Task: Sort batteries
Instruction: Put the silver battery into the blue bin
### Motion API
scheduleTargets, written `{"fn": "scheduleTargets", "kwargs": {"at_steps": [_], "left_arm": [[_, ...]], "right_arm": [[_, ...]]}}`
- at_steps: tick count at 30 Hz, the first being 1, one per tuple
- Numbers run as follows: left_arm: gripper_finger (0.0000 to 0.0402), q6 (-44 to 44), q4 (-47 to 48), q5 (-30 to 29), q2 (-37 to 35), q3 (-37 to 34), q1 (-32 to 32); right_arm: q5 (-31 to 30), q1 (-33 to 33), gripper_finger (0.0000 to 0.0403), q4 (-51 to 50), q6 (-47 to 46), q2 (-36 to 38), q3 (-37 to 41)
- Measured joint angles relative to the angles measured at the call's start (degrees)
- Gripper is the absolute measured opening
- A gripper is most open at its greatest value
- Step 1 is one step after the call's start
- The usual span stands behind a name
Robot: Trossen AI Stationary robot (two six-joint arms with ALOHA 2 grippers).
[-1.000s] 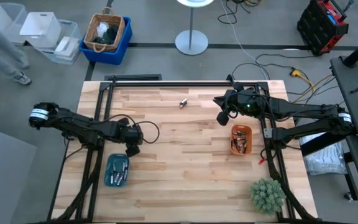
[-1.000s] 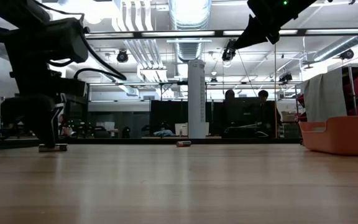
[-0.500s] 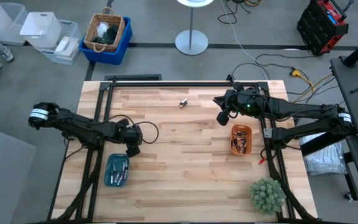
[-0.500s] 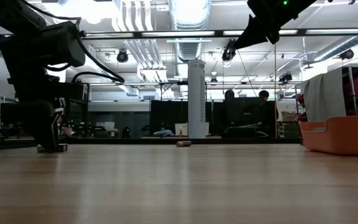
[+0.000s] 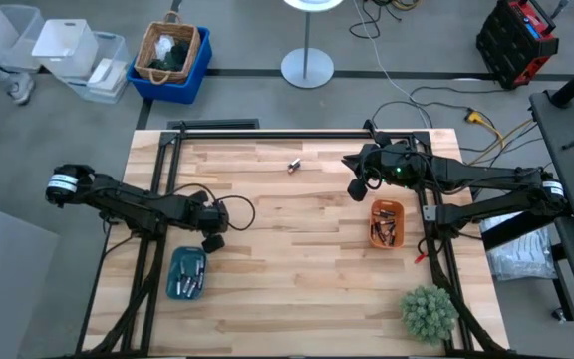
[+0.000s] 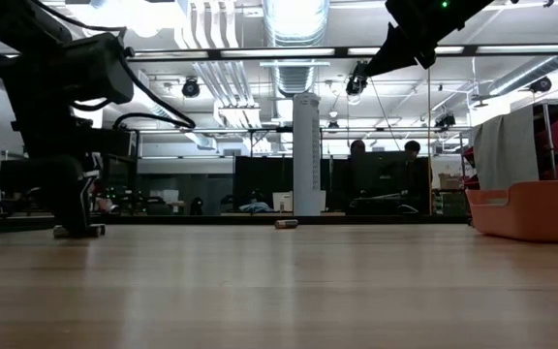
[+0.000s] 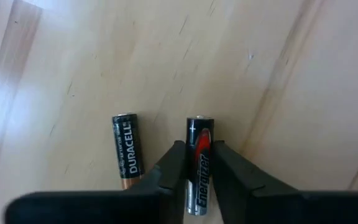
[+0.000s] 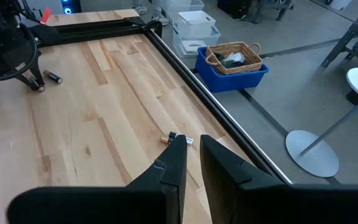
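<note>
My left gripper [image 5: 210, 239] stands low over the table's left half, shut on a black-and-red battery [image 7: 199, 163] that lies on the wood. A second, black-and-copper battery [image 7: 127, 151] lies flat just beside it, untouched. One more battery [image 5: 293, 166] lies alone near the far edge; it also shows in the right wrist view as the battery nearest the fingers. My right gripper [image 5: 357, 187] hangs high above the table's right half, its fingers [image 8: 178, 149] a narrow gap apart with nothing between them. My left gripper pinches the black-and-red battery by its two long sides [image 7: 199, 149] between its two fingers. The fingers come from above, pointing down, one on each side of the battery's length. The battery lies flat on the table.
A teal tray [image 5: 186, 273] with several batteries sits near the front left, close to my left gripper. An orange tray [image 5: 387, 223] with several batteries sits at the right. A green plant [image 5: 429, 313] stands at the front right corner. The middle of the wood is bare.
</note>
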State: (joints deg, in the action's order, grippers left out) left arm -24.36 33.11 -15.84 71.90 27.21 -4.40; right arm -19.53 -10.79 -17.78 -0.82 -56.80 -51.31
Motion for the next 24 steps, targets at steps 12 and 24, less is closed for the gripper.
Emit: {"fn": "scheduleTargets", "kwargs": {"at_steps": [12, 24], "left_arm": [[0.0019, 1.83, 0.89, 0.79, 0.13, 2.29, 0.02], [0.0019, 2.53, 16.99, 4.67, 0.1, 17.88, -0.22]], "right_arm": [[0.0, 0.01, 0.0038, 0.0, -0.02, 0.0, 0.0], [0.0, 0.02, 0.0038, -0.83, -0.01, 0.0, 0.0]]}}
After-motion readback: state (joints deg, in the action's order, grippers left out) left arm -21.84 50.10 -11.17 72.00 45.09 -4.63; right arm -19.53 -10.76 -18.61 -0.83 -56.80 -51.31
